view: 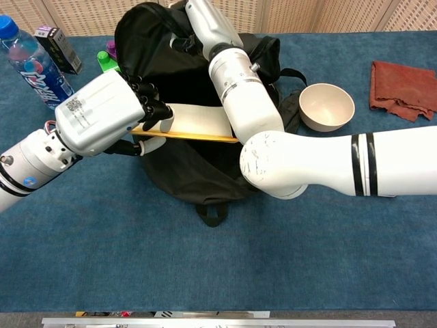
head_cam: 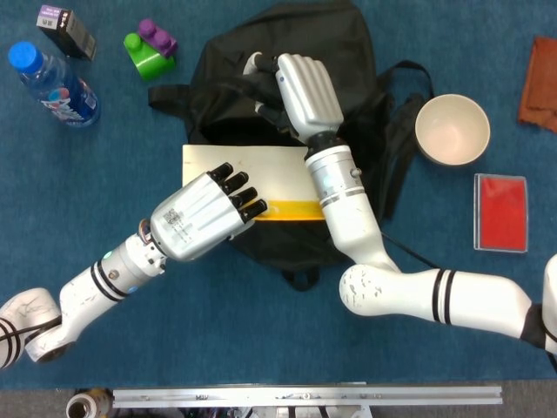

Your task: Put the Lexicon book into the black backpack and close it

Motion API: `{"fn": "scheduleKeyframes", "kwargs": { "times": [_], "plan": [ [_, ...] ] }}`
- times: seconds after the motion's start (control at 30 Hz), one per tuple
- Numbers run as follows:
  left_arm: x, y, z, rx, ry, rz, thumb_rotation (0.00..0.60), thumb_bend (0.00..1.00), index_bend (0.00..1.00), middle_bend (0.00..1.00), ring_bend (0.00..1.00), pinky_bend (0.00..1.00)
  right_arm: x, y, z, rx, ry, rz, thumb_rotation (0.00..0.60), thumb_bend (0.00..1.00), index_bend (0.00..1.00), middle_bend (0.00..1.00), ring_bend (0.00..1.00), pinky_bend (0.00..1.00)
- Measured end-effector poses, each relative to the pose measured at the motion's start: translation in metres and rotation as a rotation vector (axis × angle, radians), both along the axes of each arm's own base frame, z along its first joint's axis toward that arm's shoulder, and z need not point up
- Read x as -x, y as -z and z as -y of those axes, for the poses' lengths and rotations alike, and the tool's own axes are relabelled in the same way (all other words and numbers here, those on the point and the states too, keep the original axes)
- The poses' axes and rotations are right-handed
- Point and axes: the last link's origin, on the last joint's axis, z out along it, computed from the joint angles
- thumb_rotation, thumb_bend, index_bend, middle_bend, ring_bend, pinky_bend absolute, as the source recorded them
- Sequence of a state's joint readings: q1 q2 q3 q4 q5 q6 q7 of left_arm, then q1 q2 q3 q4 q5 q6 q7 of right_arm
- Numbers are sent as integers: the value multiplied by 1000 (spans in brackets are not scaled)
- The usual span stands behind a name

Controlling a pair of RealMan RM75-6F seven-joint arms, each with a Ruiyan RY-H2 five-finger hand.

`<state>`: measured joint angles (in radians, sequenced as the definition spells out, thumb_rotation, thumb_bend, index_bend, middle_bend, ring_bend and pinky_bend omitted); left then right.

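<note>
The black backpack (head_cam: 261, 78) (view: 184, 171) lies in the middle of the blue table. My right hand (head_cam: 305, 91) (view: 208, 24) grips the upper edge of its opening and lifts it. The Lexicon book (head_cam: 261, 178) (view: 198, 123), cream with a yellow spine, is held flat over the bag's opening. My left hand (head_cam: 204, 218) (view: 106, 113) grips its left end, fingers on top. The book's right end is hidden behind my right forearm, so I cannot tell how far it is inside the bag.
A water bottle (head_cam: 52, 83), a dark box (head_cam: 65, 28) and green-purple toy bricks (head_cam: 150, 48) lie at the back left. A white bowl (head_cam: 452, 129), a red case (head_cam: 500, 212) and a rust cloth (head_cam: 541, 83) lie to the right.
</note>
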<state>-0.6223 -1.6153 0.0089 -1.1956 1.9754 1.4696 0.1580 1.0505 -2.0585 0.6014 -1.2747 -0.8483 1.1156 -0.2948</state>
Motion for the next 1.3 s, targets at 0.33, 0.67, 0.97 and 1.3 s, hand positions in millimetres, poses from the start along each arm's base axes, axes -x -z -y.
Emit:
{"fn": "scheduleKeyframes", "kwargs": {
  "times": [0.33, 0.67, 0.97, 1.3],
  "plan": [
    [-14, 5, 1, 0, 40, 19, 600, 339, 750, 688, 531, 596, 1, 1, 1, -8, 15, -6, 600, 1000, 694, 627, 623, 865],
    [-25, 7, -4, -7, 44, 41, 600, 339, 750, 688, 530, 596, -1, 8, -5, -37, 12, 7, 600, 1000, 695, 627, 623, 865],
    [-29, 17, -11, -14, 26, 41, 600, 339, 747, 687, 529, 595, -4, -1, -4, -47, 29, 59, 600, 1000, 695, 627, 623, 865],
    [-32, 35, -13, -11, 14, 18, 600, 338, 742, 688, 529, 595, -7, -5, -4, -72, 44, 108, 600, 1000, 694, 627, 623, 865]
  ]
}}
